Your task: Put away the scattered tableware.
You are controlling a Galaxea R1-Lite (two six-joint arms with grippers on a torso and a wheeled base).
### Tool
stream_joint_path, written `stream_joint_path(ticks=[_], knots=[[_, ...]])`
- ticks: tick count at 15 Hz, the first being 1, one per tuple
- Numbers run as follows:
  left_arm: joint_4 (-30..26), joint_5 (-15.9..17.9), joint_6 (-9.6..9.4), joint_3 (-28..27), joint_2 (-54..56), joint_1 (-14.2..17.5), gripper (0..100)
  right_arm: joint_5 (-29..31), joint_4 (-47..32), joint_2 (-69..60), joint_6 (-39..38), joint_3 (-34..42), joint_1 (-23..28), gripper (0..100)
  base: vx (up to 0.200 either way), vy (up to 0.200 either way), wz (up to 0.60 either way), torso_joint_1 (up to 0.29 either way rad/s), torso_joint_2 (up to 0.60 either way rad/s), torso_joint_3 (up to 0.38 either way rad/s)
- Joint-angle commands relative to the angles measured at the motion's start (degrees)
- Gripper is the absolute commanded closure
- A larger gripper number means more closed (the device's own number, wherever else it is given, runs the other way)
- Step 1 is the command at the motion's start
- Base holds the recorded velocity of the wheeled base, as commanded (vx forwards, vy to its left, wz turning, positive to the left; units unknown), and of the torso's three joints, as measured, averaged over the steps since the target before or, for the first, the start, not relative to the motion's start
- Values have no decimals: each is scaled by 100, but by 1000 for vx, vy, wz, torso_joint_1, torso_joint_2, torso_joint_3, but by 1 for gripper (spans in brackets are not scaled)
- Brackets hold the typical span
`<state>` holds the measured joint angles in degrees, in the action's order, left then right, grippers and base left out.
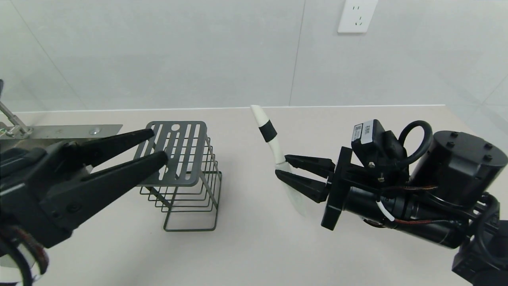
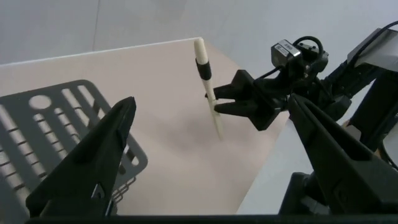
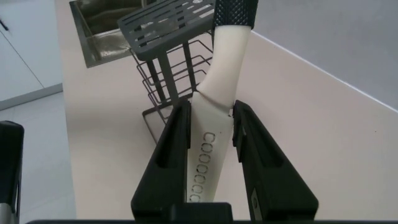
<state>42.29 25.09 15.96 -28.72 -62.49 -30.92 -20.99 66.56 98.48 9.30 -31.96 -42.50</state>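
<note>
The right gripper [image 1: 282,167] clamps the white knife [image 1: 268,131] at its blade root, so it may pivot and miss the slotted rack [image 1: 178,153] at nine o'clock; the left gripper [image 1: 159,145] gapes.

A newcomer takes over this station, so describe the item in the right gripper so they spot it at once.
Above the pale countertop, right of the dark wire rack, the right gripper clamps a white knife, handle up. It is the one white utensil there, with a black band around its handle.
</note>
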Motion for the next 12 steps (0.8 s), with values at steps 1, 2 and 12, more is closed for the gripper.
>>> stream_joint_path(ticks=[1,2,12], knots=[[-1,-215,-40,-283,-686,-521,0,-1,15,-13,1,94,57,100,0,0,0,0,0,0],[25,-408,-93,-283,-888,-723,0,-1,15,-30,1,234,66,100,0,0,0,0,0,0],[737,-1375,-409,-1663,-3182,-1874,0,34,208,-584,-148,621,444,100,0,0,0,0,0,0]])
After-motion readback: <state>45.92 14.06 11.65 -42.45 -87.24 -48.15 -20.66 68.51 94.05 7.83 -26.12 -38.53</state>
